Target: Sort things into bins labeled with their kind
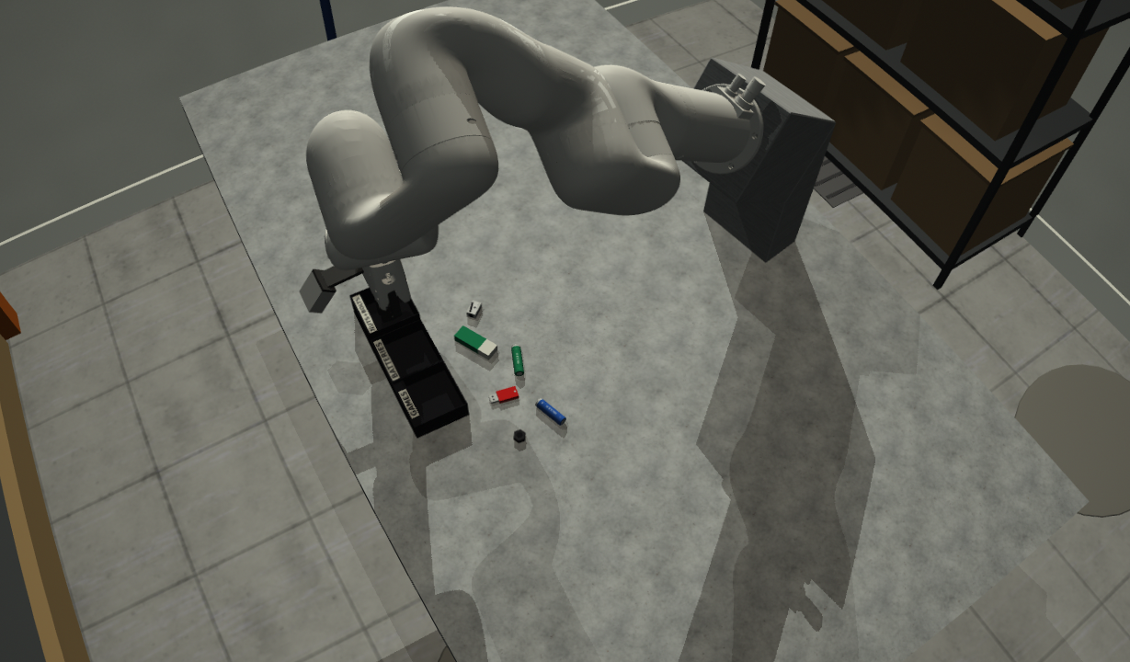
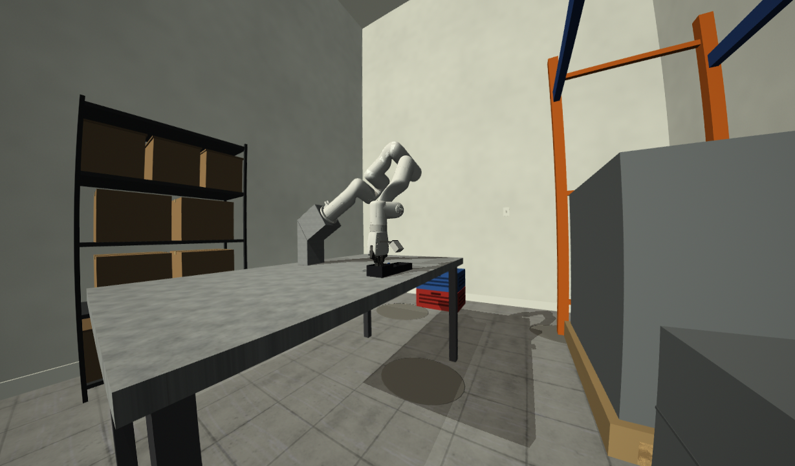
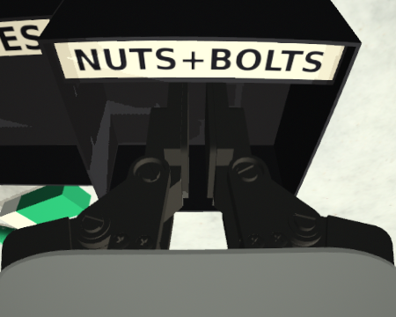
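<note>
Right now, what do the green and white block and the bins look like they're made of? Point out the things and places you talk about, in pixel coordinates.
The green and white block [image 1: 475, 341] [image 3: 53, 206] looks like matte rubber, perhaps an eraser in a card sleeve, given its flat, two-tone faces. The bins [image 1: 442, 426] [image 2: 378, 272] [image 3: 198, 22] look like dark plastic, satin at most: thin, smooth black walls with faint sheen.

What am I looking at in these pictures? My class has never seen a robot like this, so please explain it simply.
The machine is one jointed white arm, ending in a pincer. The top picture looks down on the table, the exterior one views the room from one side, and the wrist one looks along the pincer.

Beside a row of three black bins lie a small silvery item, a green-and-white block, a green battery, a red USB stick, a blue battery and a small dark piece.

The pincer reaches into the NUTS+BOLTS bin, nearly closed, apparently holding nothing.
</note>
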Controlling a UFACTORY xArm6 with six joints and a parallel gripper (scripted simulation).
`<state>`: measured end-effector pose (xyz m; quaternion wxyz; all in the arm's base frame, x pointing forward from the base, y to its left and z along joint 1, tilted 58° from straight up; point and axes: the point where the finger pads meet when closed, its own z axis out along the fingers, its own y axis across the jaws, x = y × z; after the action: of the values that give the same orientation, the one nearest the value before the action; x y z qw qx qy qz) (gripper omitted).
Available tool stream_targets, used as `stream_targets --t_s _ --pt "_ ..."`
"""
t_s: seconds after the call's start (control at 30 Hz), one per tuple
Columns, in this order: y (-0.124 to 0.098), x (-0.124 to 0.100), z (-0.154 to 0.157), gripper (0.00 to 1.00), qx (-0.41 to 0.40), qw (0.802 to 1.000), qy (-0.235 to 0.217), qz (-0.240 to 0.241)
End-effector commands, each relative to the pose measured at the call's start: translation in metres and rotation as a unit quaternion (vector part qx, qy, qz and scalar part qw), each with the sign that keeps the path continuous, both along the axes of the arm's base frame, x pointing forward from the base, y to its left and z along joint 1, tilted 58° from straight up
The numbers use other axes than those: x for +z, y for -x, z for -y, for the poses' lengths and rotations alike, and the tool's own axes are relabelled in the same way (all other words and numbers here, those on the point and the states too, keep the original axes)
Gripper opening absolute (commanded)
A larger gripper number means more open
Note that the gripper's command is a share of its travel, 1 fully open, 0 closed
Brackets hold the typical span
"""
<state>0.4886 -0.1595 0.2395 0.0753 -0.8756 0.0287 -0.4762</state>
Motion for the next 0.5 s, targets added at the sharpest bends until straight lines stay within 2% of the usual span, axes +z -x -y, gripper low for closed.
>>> stream_targets --t_s 0.0,0.47 --pt "0.000 0.001 0.000 0.07 0.000 1.000 0.000 0.001" --pt "0.013 0.009 0.002 0.07 0.000 1.000 0.000 0.001"
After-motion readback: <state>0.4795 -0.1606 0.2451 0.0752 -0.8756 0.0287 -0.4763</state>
